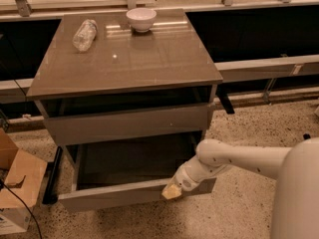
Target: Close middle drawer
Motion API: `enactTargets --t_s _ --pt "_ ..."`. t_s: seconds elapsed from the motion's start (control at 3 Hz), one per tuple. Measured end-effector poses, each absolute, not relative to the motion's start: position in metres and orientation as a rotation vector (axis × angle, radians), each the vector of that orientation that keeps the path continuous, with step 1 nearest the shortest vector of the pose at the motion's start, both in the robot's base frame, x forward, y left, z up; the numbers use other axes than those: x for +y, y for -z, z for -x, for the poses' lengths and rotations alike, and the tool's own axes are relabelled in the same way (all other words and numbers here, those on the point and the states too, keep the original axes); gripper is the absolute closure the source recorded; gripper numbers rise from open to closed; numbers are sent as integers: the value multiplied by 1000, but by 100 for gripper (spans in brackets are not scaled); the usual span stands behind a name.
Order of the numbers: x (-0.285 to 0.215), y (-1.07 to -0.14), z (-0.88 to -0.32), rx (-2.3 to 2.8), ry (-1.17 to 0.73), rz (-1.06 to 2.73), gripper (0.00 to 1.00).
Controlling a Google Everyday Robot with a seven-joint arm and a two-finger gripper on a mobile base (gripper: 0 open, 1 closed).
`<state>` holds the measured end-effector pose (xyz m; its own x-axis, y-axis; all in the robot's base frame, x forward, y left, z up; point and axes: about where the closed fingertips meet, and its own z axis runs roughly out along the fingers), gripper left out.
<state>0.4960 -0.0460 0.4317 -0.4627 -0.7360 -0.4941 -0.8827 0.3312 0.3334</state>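
Note:
The middle drawer [114,195] is pulled far out of the grey-brown cabinet, and its dark grey box interior [132,161] shows. Its plain front panel faces me, low in the view. The topmost drawer front [127,125] sits above it, below a dark gap under the countertop. The lowest front is hidden below the open drawer. My gripper [172,192] is at the end of the white arm [234,158], which comes in from the right. Its yellowish tip rests against the outer face of the middle drawer's front panel, right of centre.
A white bowl [141,19] and a lying clear plastic bottle [84,34] are on the countertop [149,59]. A cardboard box [17,183] stands on the floor at the left. A railing [264,68] runs behind the cabinet. The speckled floor [239,208] lies to the right.

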Motion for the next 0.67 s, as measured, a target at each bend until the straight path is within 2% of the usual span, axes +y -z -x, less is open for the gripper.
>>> enactTargets --t_s 0.33,0.67 --pt "-45 -430 -497 2345 -830 1458 100" --pt "-40 -420 -518 2335 -824 1432 81"
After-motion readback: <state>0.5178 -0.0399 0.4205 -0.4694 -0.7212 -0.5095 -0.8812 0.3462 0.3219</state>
